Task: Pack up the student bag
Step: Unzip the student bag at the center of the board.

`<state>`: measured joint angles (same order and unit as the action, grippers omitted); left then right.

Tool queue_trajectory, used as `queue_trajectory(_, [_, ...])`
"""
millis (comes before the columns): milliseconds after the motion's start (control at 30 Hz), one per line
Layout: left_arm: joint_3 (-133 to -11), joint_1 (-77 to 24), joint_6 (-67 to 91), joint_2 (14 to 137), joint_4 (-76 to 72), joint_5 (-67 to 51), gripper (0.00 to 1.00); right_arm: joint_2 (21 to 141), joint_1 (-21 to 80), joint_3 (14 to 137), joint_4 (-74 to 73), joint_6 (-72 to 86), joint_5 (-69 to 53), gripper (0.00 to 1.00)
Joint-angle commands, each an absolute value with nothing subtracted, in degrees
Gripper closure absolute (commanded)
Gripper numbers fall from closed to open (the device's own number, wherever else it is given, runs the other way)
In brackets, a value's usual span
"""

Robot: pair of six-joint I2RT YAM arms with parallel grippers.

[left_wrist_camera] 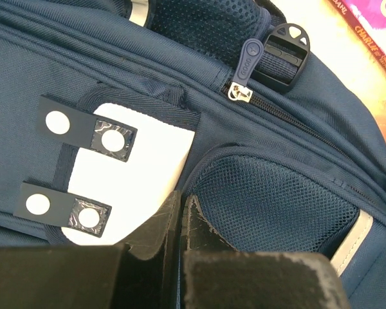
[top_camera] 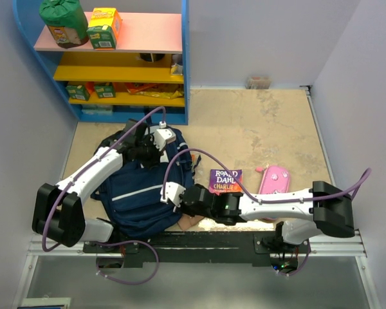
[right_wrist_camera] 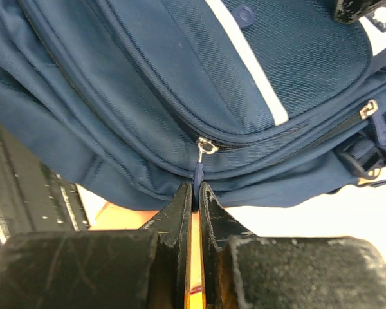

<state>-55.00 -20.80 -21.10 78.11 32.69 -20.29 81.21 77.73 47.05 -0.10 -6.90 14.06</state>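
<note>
The student bag (top_camera: 132, 193) is a navy backpack lying flat near the table's front left. My left gripper (top_camera: 152, 152) is at its top end. In the left wrist view it (left_wrist_camera: 182, 201) is shut, tips against the bag (left_wrist_camera: 276, 206) at the seam between the white patch (left_wrist_camera: 138, 187) and a mesh pocket. Whether fabric is pinched does not show. My right gripper (top_camera: 171, 199) is at the bag's right side. In the right wrist view it (right_wrist_camera: 195, 190) is shut on a blue zip pull (right_wrist_camera: 197, 172) hanging from a silver slider (right_wrist_camera: 206, 147) on the bag (right_wrist_camera: 148, 84).
A Roald Dahl book (top_camera: 225, 181) and a pink pencil case (top_camera: 275, 180) lie right of the bag. A blue shelf unit (top_camera: 184, 71) with snack boxes stands at the back left. Something tan (top_camera: 192, 222) pokes out under the bag's near edge. Walls close both sides.
</note>
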Motion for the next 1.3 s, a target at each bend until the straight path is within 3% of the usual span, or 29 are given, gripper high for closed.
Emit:
queue_trajectory(0, [-56.78, -20.48, -17.93, 78.4, 24.08, -19.59, 1.0, 81.29, 81.38, 50.27, 1.22, -0.54, 9.93, 1.0])
queue_trajectory(600, [-65.65, -22.5, -9.59, 82.88, 23.38, -25.31, 1.0, 91.65, 86.75, 58.26, 13.79, 2.38, 18.63, 1.0])
queue_trajectory(1267, [-70.75, -24.96, -4.92, 85.78, 22.41, -25.58, 1.0, 110.73, 86.75, 75.84, 21.27, 1.85, 16.08, 0.98])
